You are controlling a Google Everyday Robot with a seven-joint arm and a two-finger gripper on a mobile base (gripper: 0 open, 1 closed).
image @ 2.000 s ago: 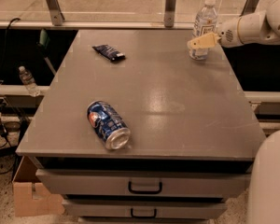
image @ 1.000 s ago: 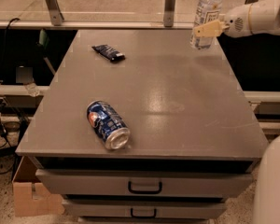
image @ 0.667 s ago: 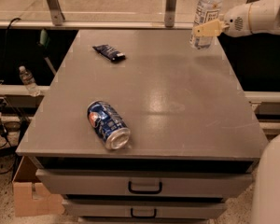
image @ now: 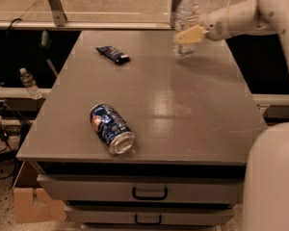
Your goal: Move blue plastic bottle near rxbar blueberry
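The blue plastic bottle (image: 187,8), clear with a white cap and label, stands upright in my grasp at the far side of the grey table (image: 192,129), right of centre. My gripper (image: 189,35) comes in from the right on the white arm and is shut around the bottle's lower half, one cream finger across its front. The bottle's base seems to hang just above the tabletop. The rxbar blueberry (image: 112,54), a small flat dark navy wrapper, lies at the far left of the table, well to the left of the bottle.
A blue soda can (image: 111,129) lies on its side at the front left. A smaller bottle (image: 29,83) stands off the table at left. Drawers (image: 149,192) sit under the tabletop. The robot's white body (image: 272,177) fills the lower right.
The gripper has lifted the bottle from the far right corner and carried it left along the back of the table, towards the wrapper. The can and wrapper have not moved.
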